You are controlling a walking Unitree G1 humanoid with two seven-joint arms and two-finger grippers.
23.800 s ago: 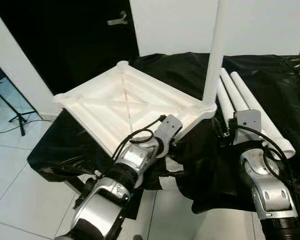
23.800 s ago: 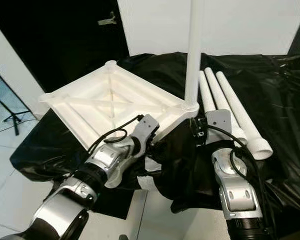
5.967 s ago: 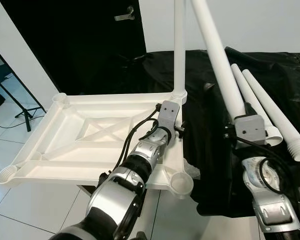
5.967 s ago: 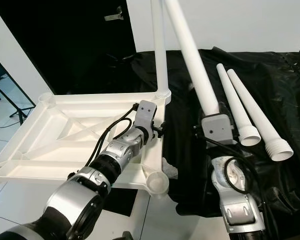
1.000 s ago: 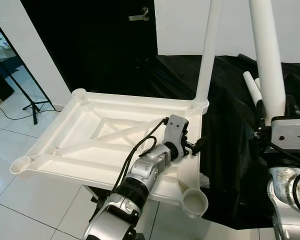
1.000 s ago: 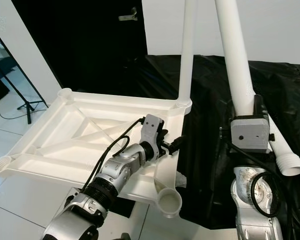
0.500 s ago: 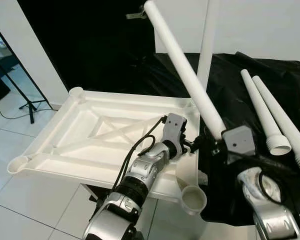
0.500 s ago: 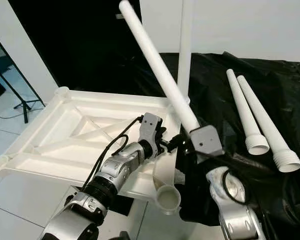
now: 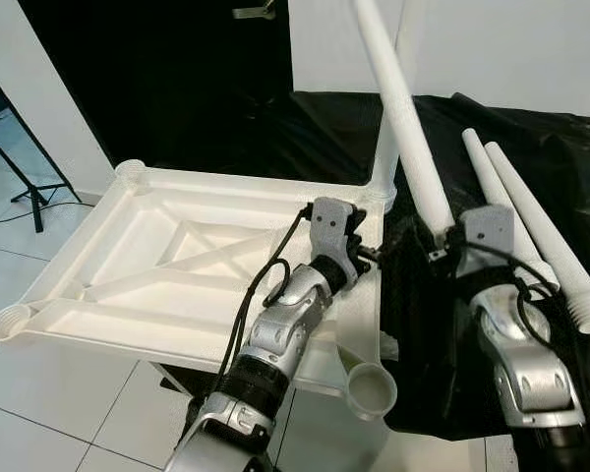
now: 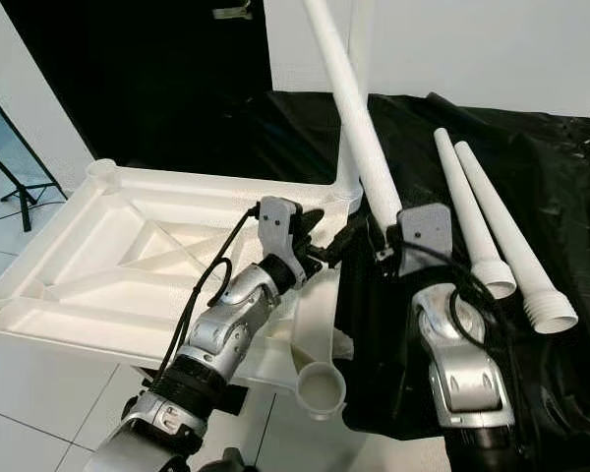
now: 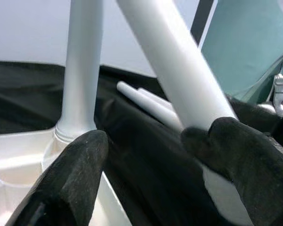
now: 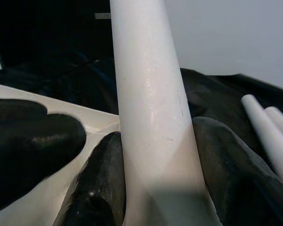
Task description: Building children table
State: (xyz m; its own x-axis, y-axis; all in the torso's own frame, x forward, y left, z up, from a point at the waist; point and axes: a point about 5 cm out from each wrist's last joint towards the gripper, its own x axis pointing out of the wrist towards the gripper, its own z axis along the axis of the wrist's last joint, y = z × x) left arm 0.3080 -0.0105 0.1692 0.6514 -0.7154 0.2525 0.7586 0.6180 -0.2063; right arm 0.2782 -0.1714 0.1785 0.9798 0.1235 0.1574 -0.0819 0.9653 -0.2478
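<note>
Two loose white legs [image 9: 531,221] lay side by side on the black cloth [image 9: 442,324] at the right of the scene, their threaded ends toward the near side. A third leg, the held leg [image 9: 405,138], was clamped between the two black fingers of the right gripper [image 12: 155,188]; the right wrist view showed one finger [image 12: 101,183] on each side of the tube, pressed against it. This leg rose from the gripper and leaned up and to the far left, passing out of the top of the head views. The white tabletop [image 9: 167,265] lay upside down at the left, its ribbed underside up, with round sockets at its corners. The near right socket [image 9: 372,388] was open and stood just below the left arm. An upright leg [image 11: 80,70] stood seated in the far right corner socket. The left gripper [image 9: 369,258] sat at the right edge of the tabletop, just beside the right gripper; its fingers [image 11: 70,183] stood apart in the left wrist view with a clear gap between them, closed on nothing. Behind the tabletop were a dark door [image 9: 157,79] and a white wall [image 9: 511,49]; tiled floor [image 9: 39,433] showed at the near left.
</note>
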